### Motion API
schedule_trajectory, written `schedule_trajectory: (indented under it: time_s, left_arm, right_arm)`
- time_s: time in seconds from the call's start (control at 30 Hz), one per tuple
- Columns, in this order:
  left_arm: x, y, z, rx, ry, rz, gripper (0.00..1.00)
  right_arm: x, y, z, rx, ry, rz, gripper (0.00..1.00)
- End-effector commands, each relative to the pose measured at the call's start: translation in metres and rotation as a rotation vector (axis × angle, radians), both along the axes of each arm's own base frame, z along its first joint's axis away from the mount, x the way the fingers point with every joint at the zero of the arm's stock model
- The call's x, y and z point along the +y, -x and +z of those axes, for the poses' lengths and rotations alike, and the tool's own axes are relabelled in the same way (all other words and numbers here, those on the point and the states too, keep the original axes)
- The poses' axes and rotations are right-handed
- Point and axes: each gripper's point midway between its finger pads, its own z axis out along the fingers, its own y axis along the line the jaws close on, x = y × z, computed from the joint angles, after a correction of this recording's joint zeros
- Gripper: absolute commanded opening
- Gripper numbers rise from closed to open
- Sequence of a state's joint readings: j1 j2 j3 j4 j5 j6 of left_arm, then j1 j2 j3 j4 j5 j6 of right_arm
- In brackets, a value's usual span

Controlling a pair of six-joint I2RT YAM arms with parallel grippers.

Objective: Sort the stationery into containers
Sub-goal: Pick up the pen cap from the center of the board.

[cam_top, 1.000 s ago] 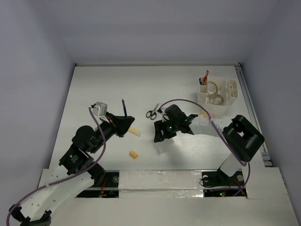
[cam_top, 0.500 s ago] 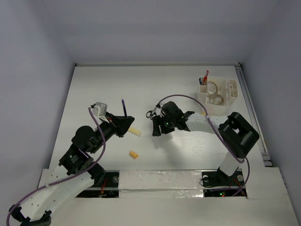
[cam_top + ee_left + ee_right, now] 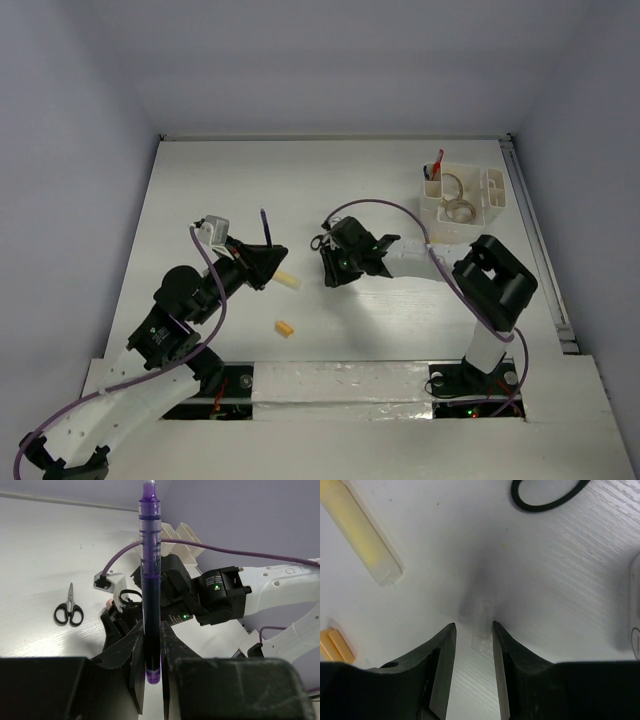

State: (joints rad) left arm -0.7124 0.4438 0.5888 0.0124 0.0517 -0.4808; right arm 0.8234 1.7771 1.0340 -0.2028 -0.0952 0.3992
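Observation:
My left gripper (image 3: pixel 262 262) (image 3: pixel 151 626) is shut on a purple pen (image 3: pixel 150 570) (image 3: pixel 265 226), which stands upright above the table. My right gripper (image 3: pixel 330 272) (image 3: pixel 474 627) is down at the table surface, its jaws narrowed but apart. A small clear piece (image 3: pixel 482 630) lies on the table between them, close to the right finger. The black-handled scissors (image 3: pixel 69 611) (image 3: pixel 318 241) lie just beyond it. A pale yellow stick (image 3: pixel 288 280) (image 3: pixel 362 535) and an orange block (image 3: pixel 285 328) (image 3: pixel 335 646) lie on the table. The white organiser (image 3: pixel 492 205) stands far right.
The organiser holds a red pen (image 3: pixel 437 162) and tape rolls (image 3: pixel 455 208). A purple cable (image 3: pixel 385 212) arcs over the right arm. A rail (image 3: pixel 540 250) runs along the table's right edge. The arm bases sit at the near edge.
The right gripper has moved forward toward the scissors and its jaws have narrowed around the clear piece. The left arm with the pen has hardly moved.

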Motion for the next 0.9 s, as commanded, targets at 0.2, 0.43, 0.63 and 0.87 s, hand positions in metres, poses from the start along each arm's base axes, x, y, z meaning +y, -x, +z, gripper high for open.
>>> schedule_trajectory:
  time_s: [0.2,0.43,0.63,0.87]
  left_arm:
    - [-0.003,0.002,0.012,-0.037,0.04,-0.016,0.0]
    - [0.004,0.002,0.018,-0.049,0.045,0.012,0.0]
    - [0.007,0.001,0.022,-0.054,0.044,0.028,0.0]
    - [0.006,-0.002,0.015,-0.035,0.033,0.035,0.0]
  right_arm:
    - [-0.013,-0.002,-0.02,-0.07,0.248,-0.017,0.43]
    - [-0.023,-0.003,-0.029,-0.116,0.377,0.0,0.4]
    - [-0.036,-0.005,-0.039,-0.132,0.476,-0.011,0.29]
    - [-0.048,-0.005,-0.05,-0.144,0.553,-0.017,0.06]
